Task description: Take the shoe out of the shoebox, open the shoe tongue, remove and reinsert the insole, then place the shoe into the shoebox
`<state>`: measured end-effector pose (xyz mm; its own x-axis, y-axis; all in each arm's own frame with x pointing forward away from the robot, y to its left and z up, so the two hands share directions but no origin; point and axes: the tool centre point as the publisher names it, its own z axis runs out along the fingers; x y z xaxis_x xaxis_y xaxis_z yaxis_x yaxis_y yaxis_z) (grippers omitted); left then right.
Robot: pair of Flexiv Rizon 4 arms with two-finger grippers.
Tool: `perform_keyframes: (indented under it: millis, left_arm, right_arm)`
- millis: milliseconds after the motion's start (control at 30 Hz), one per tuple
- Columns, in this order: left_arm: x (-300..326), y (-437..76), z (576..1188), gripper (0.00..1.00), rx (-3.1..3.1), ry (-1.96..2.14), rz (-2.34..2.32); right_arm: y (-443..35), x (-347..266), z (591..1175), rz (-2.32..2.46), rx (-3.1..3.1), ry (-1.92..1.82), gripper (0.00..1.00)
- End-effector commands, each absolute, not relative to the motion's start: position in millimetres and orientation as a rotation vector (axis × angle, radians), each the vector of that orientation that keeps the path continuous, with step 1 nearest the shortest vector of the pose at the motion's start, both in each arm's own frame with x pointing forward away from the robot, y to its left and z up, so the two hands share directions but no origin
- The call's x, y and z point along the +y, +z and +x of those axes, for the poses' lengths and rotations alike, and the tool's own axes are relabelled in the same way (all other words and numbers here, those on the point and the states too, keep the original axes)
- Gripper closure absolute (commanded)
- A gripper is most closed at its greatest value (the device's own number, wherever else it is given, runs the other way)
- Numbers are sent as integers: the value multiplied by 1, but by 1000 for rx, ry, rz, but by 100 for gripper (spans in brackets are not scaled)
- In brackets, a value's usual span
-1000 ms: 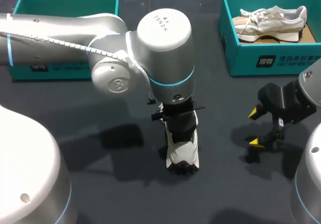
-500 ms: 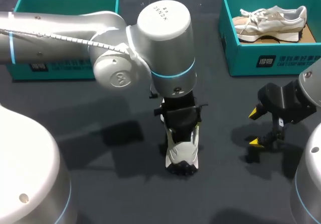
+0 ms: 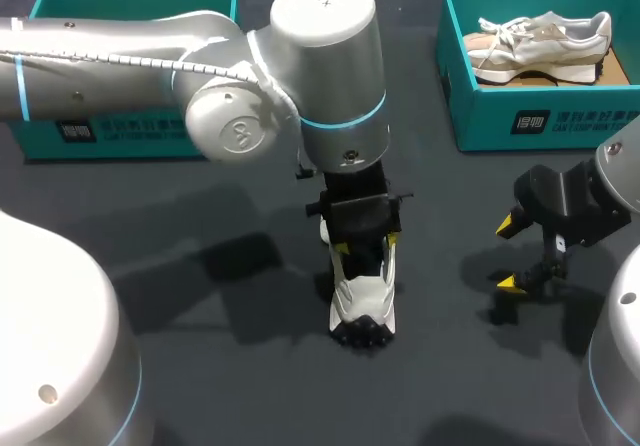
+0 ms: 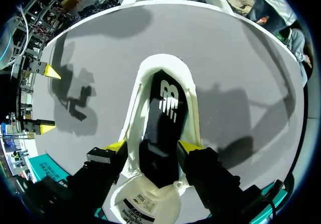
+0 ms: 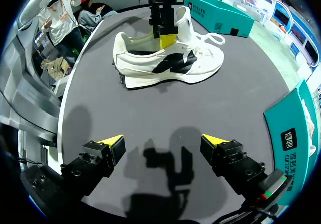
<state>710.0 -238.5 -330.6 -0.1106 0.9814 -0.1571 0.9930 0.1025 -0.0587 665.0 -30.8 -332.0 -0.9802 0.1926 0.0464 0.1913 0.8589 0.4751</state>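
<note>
Dark table (image 3: 230, 386) surface: white shoe (image 3: 362, 301) stands upright at frame centre, unmoved. Left gripper (image 3: 366, 244) has risen slightly since the earlier frame, exposing more of the shoe; its fingers are spread astride the collar, clamping nothing. Right gripper (image 3: 510, 256), lower right, is wide open, empty, unchanged

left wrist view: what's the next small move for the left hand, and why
Probably lower the left hand to pinch the black insole by its edge. The white shoe stands out on the table, its tongue is folded open, the insole lies flat inside, and the hand hangs right over the opening. The right hand is open, apart.
</note>
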Motion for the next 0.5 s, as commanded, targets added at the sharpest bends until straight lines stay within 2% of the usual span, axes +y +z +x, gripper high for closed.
perform_keyframes:
  millis: [33, 267, 400, 500]
  left_arm:
    - [-242, -332, 715, 38, 2283, -208, 2053]
    - [-242, -338, 716, 33, 2297, -159, 2066]
    - [-241, -340, 717, 35, 2307, -155, 2072]
    - [-239, -340, 717, 31, 2311, -153, 2078]
  right_arm:
    - [-331, -31, 663, 313, 3024, 770, 0]
    - [-331, -31, 663, 313, 3024, 770, 0]
    - [-331, -31, 663, 313, 3024, 770, 0]
    - [-331, -31, 663, 313, 3024, 770, 0]
